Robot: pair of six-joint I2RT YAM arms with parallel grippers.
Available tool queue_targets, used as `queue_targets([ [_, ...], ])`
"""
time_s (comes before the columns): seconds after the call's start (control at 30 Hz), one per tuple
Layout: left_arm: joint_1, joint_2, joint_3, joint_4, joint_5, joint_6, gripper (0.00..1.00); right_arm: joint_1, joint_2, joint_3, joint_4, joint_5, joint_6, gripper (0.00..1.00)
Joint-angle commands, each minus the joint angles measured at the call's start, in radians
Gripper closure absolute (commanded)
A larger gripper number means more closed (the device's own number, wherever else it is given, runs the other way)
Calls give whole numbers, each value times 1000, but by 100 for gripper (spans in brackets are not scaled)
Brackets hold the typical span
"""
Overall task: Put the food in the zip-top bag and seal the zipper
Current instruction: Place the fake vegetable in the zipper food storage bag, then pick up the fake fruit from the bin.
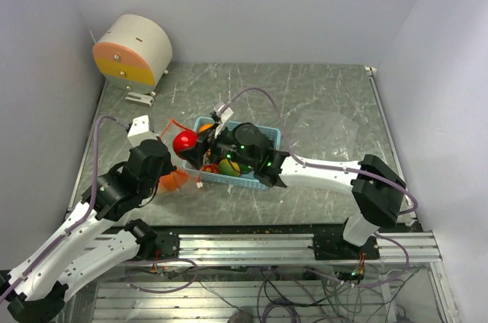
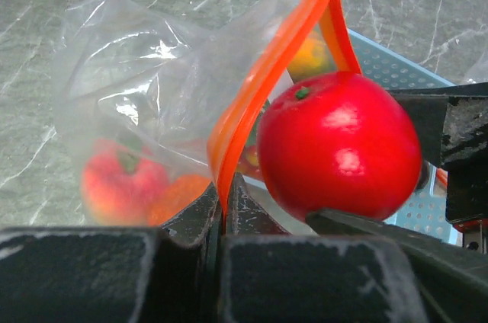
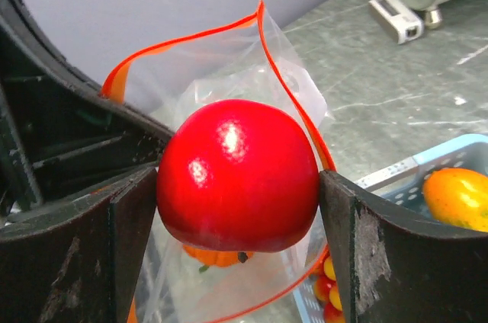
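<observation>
At the bag [image 2: 137,71] mouth, the right gripper [image 3: 238,203] is pinching the apple [image 3: 238,174] between its fingers, and the left gripper [image 2: 225,203] is clamping the bag by its orange rim [image 2: 259,91]. A peach [image 2: 122,186] is lying inside. If the rim is slipping or the mouth is sagging, the apple may be catching the edge and rolling off near the basket [image 2: 396,71].

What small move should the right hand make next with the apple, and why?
Probably ease the right hand forward through the mouth of the bag, then let go. The red apple sits clamped at the orange-rimmed opening, not yet inside, while the left hand pinches the zipper strip to hold it open.
</observation>
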State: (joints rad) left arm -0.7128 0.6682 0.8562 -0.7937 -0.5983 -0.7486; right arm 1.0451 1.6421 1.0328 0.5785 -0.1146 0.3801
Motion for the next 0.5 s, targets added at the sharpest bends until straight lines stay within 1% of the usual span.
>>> queue_targets([
  [0.0, 1, 6, 41, 9, 17, 8, 93, 58, 31, 74, -136, 243, -101, 8],
  [0.03, 1, 11, 46, 5, 15, 9, 93, 67, 33, 79, -140, 248, -112, 1],
  [0.07, 1, 15, 49, 3, 11, 11, 93, 72, 33, 83, -144, 253, -120, 0],
  [0.2, 1, 18, 48, -10, -10, 11, 93, 78, 2, 66, -143, 244, -136, 0],
  [0.3, 1, 13, 39, -17, -33, 2, 93, 79, -66, 14, -114, 244, -142, 0],
  [0.47, 1, -12, 32, -28, -78, -5, 93, 78, -257, -175, 32, 307, -148, 0],
])
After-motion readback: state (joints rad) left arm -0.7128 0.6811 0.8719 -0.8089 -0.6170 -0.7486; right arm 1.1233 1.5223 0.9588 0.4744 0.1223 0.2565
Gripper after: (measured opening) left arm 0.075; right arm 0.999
